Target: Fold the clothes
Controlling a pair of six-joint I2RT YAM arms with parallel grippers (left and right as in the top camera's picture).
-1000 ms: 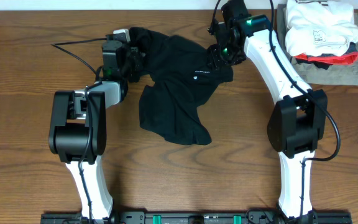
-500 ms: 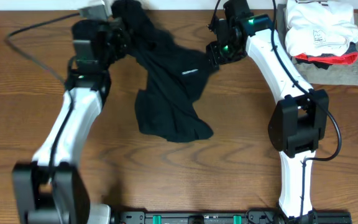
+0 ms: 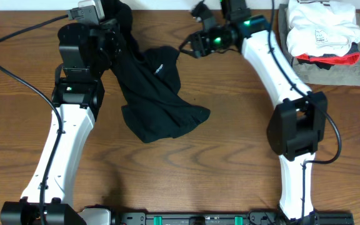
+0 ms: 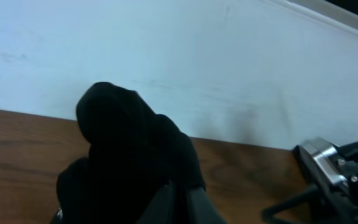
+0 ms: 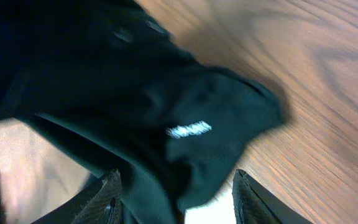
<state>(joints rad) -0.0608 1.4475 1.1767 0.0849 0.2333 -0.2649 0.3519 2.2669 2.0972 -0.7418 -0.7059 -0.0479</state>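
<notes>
At the far table [image 3: 230, 156] edge, left fingers [image 4: 199, 208], half buried in cloth, clench the black T-shirt [image 3: 158, 112]; right fingers [image 5: 107, 196] stand released.

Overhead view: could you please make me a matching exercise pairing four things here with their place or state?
Things:
1. black T-shirt
2. white garment with grey print
3. grey folded garment
4. left gripper

Places or states:
A. shut on black fabric
B. lowest in the stack at the far right corner
C. bunched on the wooden table, one end held up
D. on top of the stack at the far right corner

Pairs: 1-C, 2-D, 3-B, 4-A
</notes>
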